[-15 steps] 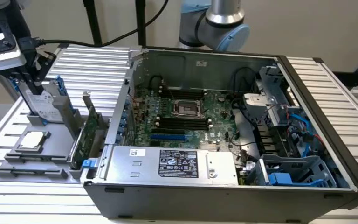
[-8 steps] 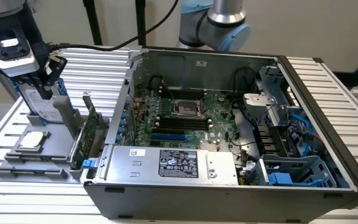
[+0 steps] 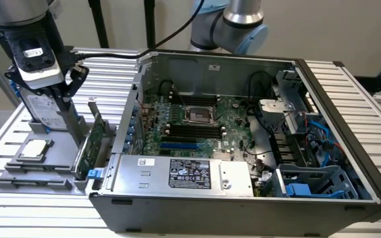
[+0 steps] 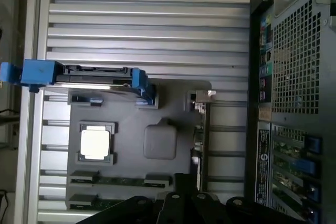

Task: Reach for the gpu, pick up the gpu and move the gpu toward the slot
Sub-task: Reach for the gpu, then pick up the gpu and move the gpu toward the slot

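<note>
Claw (image 3: 73,131) hangs low over the grey fixture (image 3: 25,184) on the worktop (image 3: 366,104), at the exterior view's left. Claw apart or together: together. Contact with the gpu (image 3: 97,135): can't tell; it's just beside it. The gpu stands on edge in the fixture, just outside the open PC case (image 3: 243,215). Hard drive (image 3: 45,111) is upright at the far end and the square chip (image 3: 34,148) lies flat nearer. The blue slot (image 3: 180,146) on the motherboard is well apart from the gpu.
</note>
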